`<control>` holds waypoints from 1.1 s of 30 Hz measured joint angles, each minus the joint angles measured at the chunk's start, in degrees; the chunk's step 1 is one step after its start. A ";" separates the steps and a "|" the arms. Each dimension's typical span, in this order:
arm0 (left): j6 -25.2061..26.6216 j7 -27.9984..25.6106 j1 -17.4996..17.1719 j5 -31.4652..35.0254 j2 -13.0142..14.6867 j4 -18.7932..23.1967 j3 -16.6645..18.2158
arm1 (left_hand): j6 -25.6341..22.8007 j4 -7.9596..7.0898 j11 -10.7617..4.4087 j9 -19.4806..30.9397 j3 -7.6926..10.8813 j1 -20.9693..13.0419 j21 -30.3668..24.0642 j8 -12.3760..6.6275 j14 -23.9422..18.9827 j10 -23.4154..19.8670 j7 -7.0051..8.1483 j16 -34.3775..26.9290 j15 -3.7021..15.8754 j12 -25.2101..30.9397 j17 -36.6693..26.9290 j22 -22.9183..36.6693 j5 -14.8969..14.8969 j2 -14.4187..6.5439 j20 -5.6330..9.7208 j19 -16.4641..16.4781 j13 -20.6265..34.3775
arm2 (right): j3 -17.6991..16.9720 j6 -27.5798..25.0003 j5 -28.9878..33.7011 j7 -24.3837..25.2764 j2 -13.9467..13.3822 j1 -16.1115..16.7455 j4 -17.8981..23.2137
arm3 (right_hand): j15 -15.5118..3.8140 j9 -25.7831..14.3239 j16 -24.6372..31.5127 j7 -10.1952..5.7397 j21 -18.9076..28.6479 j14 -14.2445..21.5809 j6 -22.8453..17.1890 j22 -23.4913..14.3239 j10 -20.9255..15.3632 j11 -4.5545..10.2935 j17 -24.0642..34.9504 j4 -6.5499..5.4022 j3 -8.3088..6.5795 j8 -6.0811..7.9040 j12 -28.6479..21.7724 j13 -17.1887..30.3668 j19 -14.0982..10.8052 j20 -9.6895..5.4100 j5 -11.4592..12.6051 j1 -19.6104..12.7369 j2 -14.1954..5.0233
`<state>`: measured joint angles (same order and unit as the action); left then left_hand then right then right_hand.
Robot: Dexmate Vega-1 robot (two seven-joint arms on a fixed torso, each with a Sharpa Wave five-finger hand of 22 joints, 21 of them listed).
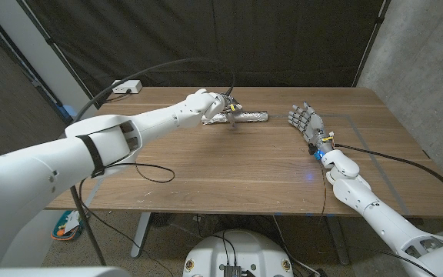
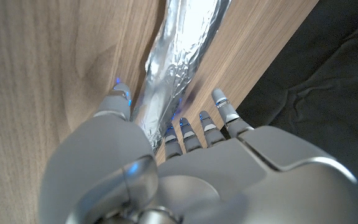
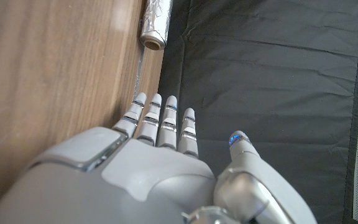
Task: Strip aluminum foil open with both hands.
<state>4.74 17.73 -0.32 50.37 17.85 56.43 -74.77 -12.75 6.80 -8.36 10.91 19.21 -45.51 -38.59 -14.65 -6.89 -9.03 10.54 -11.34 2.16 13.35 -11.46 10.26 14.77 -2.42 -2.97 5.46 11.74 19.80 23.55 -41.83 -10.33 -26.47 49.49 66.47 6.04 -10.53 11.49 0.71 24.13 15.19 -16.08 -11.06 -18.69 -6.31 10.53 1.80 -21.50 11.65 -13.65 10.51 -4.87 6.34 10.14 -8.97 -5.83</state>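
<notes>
Black curtains (image 1: 206,38) back the wooden table (image 1: 229,177) bearing foil (image 1: 244,117).

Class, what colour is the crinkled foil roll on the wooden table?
Shiny silver; the crinkled aluminium foil roll shows best in the left wrist view.

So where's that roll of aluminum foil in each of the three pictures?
Head view: the foil roll lies at the table's far middle, its left end under the left hand.
Left wrist view: it runs up the middle between that hand's fingers.
Right wrist view: its open end shows at top, beyond the right hand.
Shared landmark: the wooden table.
</notes>
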 measured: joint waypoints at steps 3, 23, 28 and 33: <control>0.34 0.34 -0.04 -0.21 0.00 0.39 0.00 | -0.68 -0.18 -0.57 0.00 -0.18 -0.26 -0.57 -0.10 -3.07 -3.01 0.10 -0.90 0.02 0.74 0.26 0.00 -0.19 -0.26 -0.01 2.36 -0.03 | -0.01 0.12 -0.02 -0.09 0.01 0.01 -0.02 | 0.00 0.00 0.00 0.00 0.00 0.00 0.00 0.00 0.00 0.00 0.00 0.00 0.00 0.00 0.00 0.00 0.00 0.00 0.00 0.24 0.24; 2.85 1.11 -2.08 -4.82 -0.20 1.00 2.61 | -5.92 0.73 -0.02 0.01 -0.18 -5.41 -4.90 1.02 -20.60 -16.81 -4.10 -2.65 0.48 1.01 1.17 -0.94 -1.92 -1.49 3.90 23.55 -0.56 | 0.07 0.09 0.17 -0.09 -0.08 -0.02 0.16 | 0.00 0.01 0.00 -0.01 0.00 0.00 0.00 0.00 0.00 0.00 -0.01 -0.23 0.24 0.00 0.00 0.00 -0.42 0.42 0.00 0.68 0.08; 3.12 -0.08 -2.53 -6.16 -0.50 0.26 3.18 | -12.79 0.49 -0.54 0.15 1.67 -7.21 -4.82 -0.26 -30.52 -25.21 -5.43 -3.95 1.11 1.11 1.35 -0.81 -3.57 -2.99 5.34 29.69 -0.82 | 0.08 -0.02 0.29 0.25 -0.20 0.05 0.54 | 0.00 0.01 0.00 -0.31 0.00 0.00 -0.30 0.00 0.00 0.00 -0.01 -0.23 0.24 0.00 0.00 0.00 -0.42 0.41 0.00 0.68 0.08; 3.63 -2.37 -3.65 -7.68 -0.30 0.38 4.28 | -18.14 0.79 0.54 0.17 3.54 -8.86 -4.43 -0.77 -38.20 -30.38 -6.21 -3.95 2.52 1.51 1.35 -0.79 -4.02 -3.27 6.19 34.18 -0.77 | 0.12 -0.27 0.40 0.56 -0.30 0.14 0.80 | 0.00 0.01 0.00 -0.31 0.00 0.00 -0.30 0.00 0.00 0.00 -0.01 -0.23 0.24 0.00 0.00 0.00 -0.41 0.41 0.00 0.91 0.31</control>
<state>8.37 15.35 -3.97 42.69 17.55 56.82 -70.49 -30.89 7.59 -7.82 11.08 22.74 -54.37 -43.02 -15.42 -45.09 -39.41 4.33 -15.29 4.68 14.86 -10.12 9.48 10.75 -5.69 3.22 39.64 10.96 19.91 23.28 -41.43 -9.77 -26.77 49.63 67.28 6.04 -10.52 11.49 0.40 24.13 15.19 -16.38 -11.06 -18.69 -6.31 10.52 1.57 -21.26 11.66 -13.65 10.51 -5.29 6.75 10.14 -8.07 -5.52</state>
